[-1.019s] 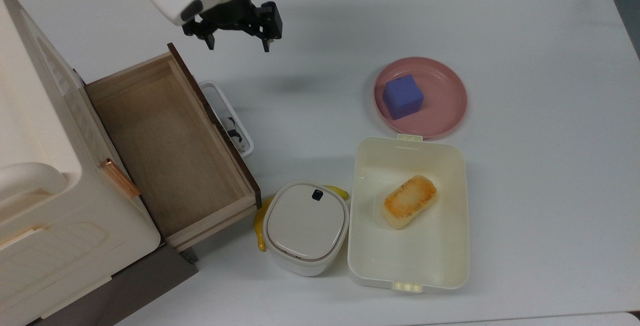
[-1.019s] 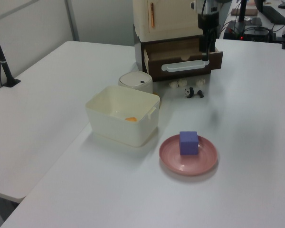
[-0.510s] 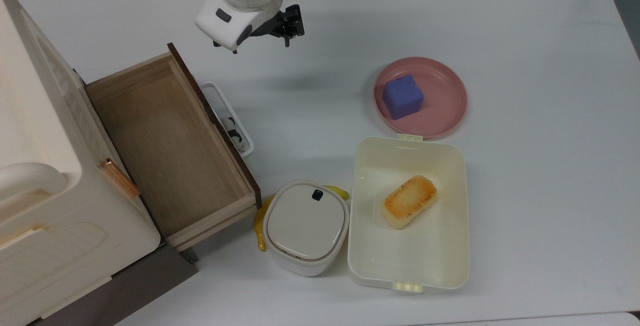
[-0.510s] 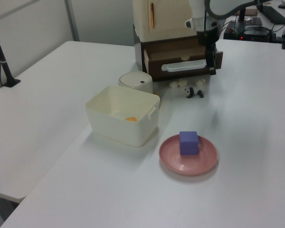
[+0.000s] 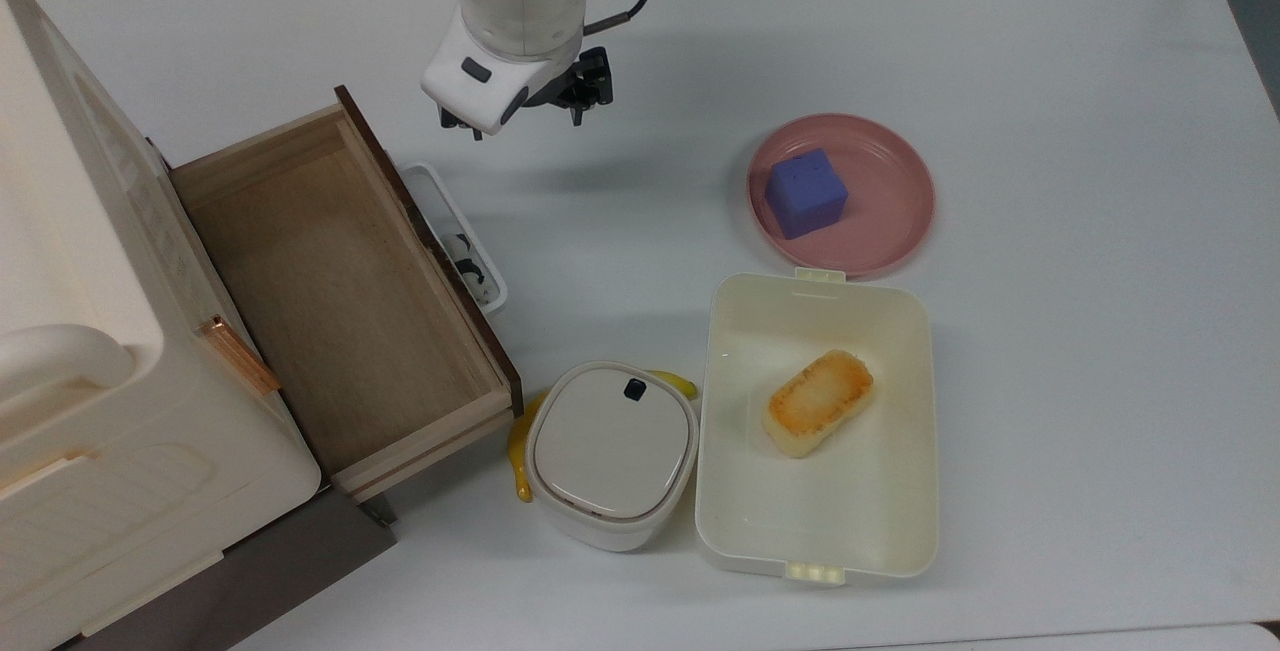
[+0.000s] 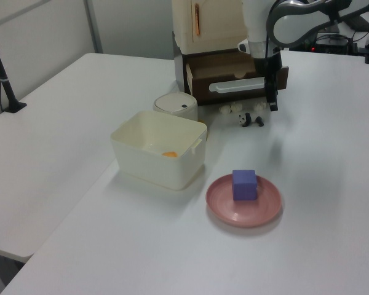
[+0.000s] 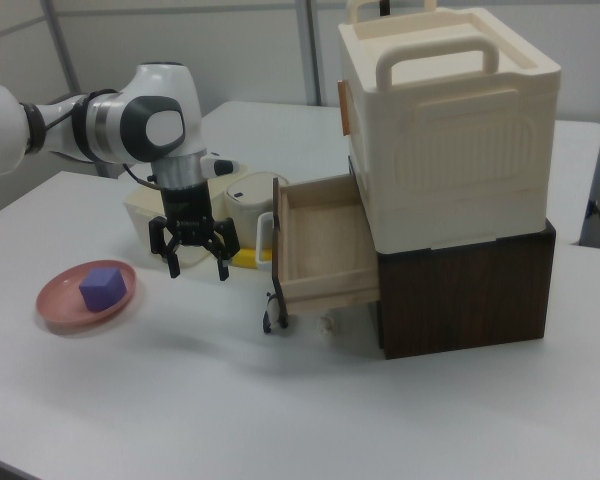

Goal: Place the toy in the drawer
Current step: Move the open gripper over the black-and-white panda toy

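Under the drawer's handle, on the table just in front of the dark front panel, the toy (image 6: 248,119) stands on its own, a tiny black-and-white figure with nothing touching it. In the top view it peeks through the white loop handle (image 5: 455,236), at about three o'clock from the drawer's (image 5: 330,301) open box. The drawer is pulled well out of the cream cabinet (image 7: 450,130), its wooden floor bare, which I take as the reason it sits open: room to drop something in from above.

The gripper (image 7: 193,258) hangs in the air with its fingers spread wide and nothing between them, pointing straight down. In the right view it is at roughly nine o'clock from the drawer front, apart from the toy and above table level. That pose looks to me like a set-up for a top-down grasp.

The purple cube (image 5: 806,193) on its pink plate (image 5: 895,221), the lunch box (image 5: 905,491) and the lidded pot (image 5: 610,451) sit well clear.
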